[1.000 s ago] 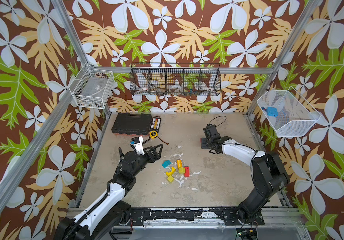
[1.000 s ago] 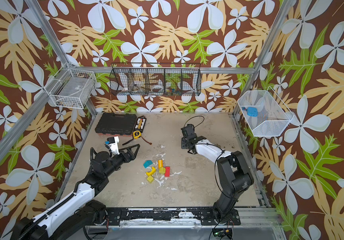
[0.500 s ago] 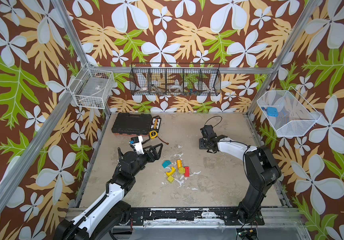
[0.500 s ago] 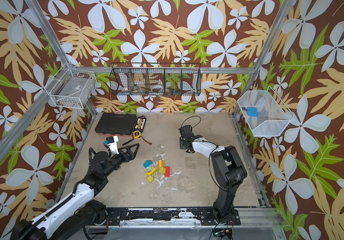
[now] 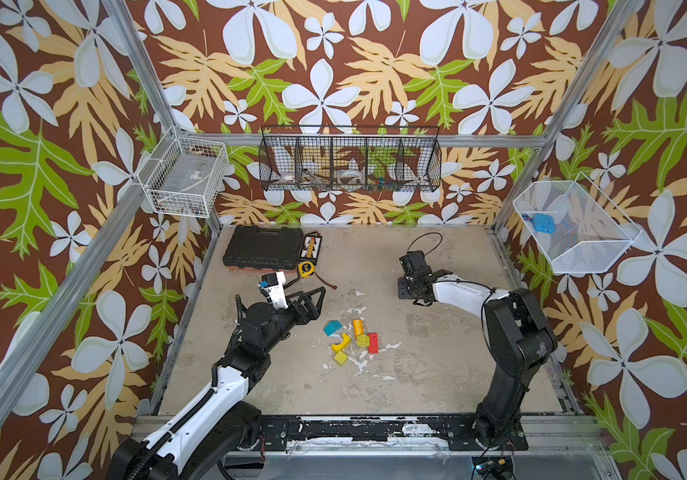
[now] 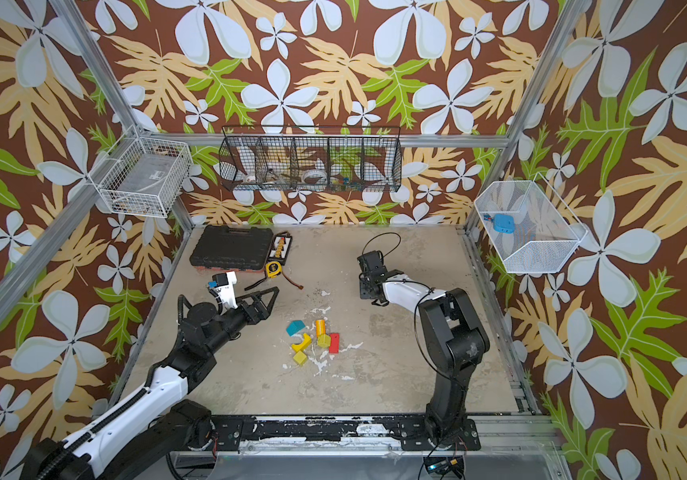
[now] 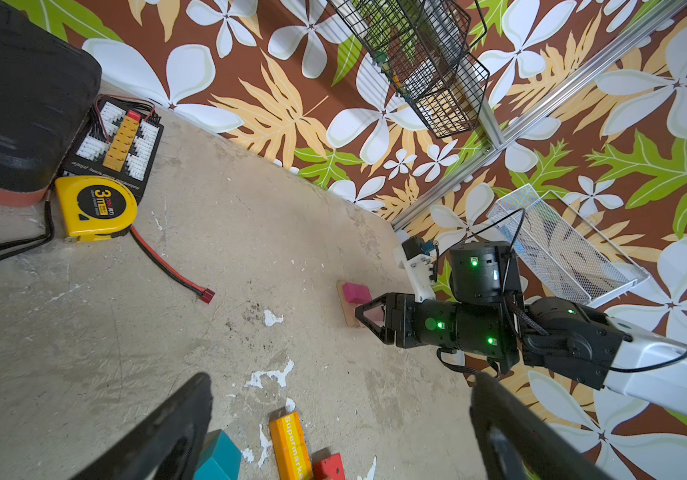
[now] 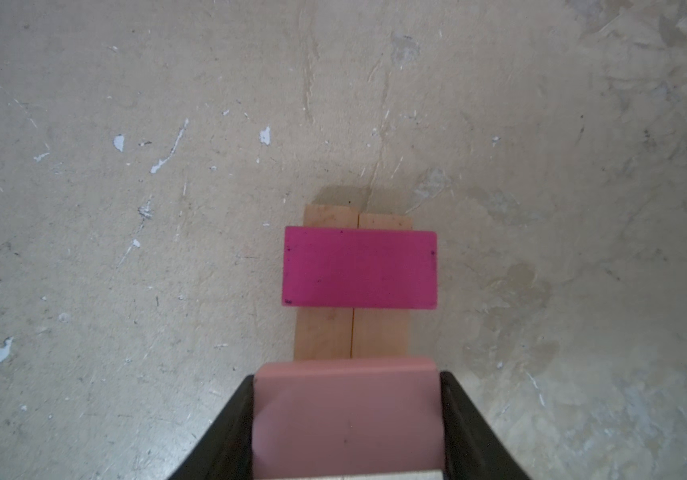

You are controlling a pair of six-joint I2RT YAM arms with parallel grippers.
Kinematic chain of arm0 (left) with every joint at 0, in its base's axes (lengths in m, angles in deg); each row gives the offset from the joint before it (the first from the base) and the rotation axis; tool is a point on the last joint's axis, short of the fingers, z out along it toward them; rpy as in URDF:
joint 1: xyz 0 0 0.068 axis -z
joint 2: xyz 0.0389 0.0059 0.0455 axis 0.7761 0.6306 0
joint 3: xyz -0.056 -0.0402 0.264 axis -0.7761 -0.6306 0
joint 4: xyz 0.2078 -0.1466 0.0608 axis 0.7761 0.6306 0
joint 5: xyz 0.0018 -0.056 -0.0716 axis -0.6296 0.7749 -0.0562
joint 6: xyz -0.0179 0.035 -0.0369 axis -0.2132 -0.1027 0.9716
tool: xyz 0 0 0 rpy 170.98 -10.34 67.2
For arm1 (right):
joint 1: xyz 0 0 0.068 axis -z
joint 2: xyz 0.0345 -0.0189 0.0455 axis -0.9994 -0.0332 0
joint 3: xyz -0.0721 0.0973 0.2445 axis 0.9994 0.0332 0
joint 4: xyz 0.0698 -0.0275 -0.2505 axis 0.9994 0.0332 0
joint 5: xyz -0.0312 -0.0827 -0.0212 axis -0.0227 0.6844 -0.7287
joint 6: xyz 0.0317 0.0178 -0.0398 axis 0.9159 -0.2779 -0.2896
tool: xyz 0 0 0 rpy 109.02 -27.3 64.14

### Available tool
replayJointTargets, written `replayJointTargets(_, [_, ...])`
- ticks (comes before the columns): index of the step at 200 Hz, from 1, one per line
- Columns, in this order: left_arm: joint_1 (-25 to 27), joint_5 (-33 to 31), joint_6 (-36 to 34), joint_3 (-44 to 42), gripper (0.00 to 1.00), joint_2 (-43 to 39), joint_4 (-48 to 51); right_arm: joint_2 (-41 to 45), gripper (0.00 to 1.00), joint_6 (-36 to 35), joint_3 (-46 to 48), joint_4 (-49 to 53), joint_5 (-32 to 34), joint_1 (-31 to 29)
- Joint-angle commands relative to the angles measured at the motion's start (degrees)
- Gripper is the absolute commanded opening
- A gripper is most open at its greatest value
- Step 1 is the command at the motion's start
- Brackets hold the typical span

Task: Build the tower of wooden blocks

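Right gripper [image 8: 346,384] is clamping its fingers on the pink block [image 8: 346,419], one finger on each short end. It is holding it over the near end of the two planks [image 8: 325,332], which are lying side by side on the table [image 5: 416,374]. The magenta block [image 8: 359,267] is sitting crosswise on the planks, apart from the pink one. From the wrist view it is hard to tell whether the pink block is touching the planks or hanging just above them.

Left gripper [image 5: 317,302] is hovering with its fingers wide apart and empty, near the loose blocks [image 5: 350,340]: teal, orange, red, green and two yellow, all flat on the table and well apart from the base.

Judged stage: early, second layer being laid.

Risks from here:
- The pink block is overhanging the plank ends, so a release could tip it off.
- A release from height could bounce it into the magenta block.
- Any sideways push could be splitting the planks apart.
- Fingers dragging on opening could be skewing the block.
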Motion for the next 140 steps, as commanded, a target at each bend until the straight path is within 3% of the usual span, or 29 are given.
replayJointTargets(1, [-0.08, 0.37, -0.79, 0.59, 0.98, -0.28, -0.32, 0.37, 0.42, 0.39, -0.54, -0.57, 0.30, 0.03])
replayJointTargets(140, [-0.07, 0.34, -0.90, 0.68, 0.98, 0.22, -0.19, -1.96, 0.43, 1.23, -3.54, 1.09, 1.47, 0.02])
